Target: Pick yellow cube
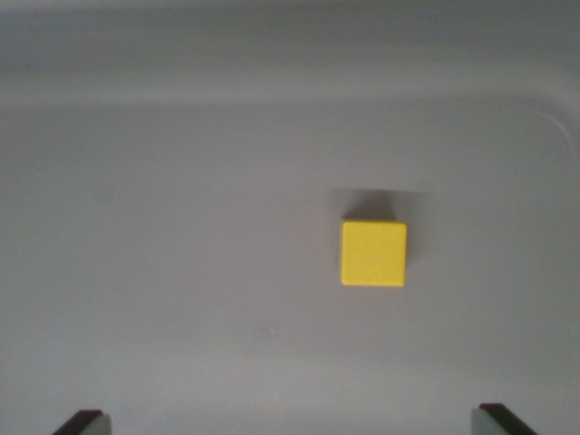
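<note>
At the bottom edge of the wrist view you see only the two dark fingertips [80, 420] of the end effector [294, 421], cut off by the frame; they stand wide apart, nothing between them. The picture is soft, so you cannot make out fine detail. The yellow cube [372, 255] sits on the grey table [163, 272], above and right of the end effector's midpoint, well apart from both tips. Its sides run square to the frame; it has no long axis.
</note>
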You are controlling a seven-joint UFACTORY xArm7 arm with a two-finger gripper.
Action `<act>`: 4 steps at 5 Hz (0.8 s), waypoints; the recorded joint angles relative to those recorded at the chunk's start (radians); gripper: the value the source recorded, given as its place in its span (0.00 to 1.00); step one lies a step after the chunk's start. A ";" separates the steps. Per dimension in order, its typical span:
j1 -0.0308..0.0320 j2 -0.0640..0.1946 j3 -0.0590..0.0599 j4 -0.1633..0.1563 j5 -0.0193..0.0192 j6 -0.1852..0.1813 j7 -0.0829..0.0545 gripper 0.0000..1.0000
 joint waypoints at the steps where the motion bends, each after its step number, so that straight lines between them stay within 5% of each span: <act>1: -0.0026 0.021 -0.003 -0.020 0.0018 -0.038 -0.008 0.00; 4: -0.0056 0.045 -0.006 -0.043 0.0038 -0.081 -0.017 0.00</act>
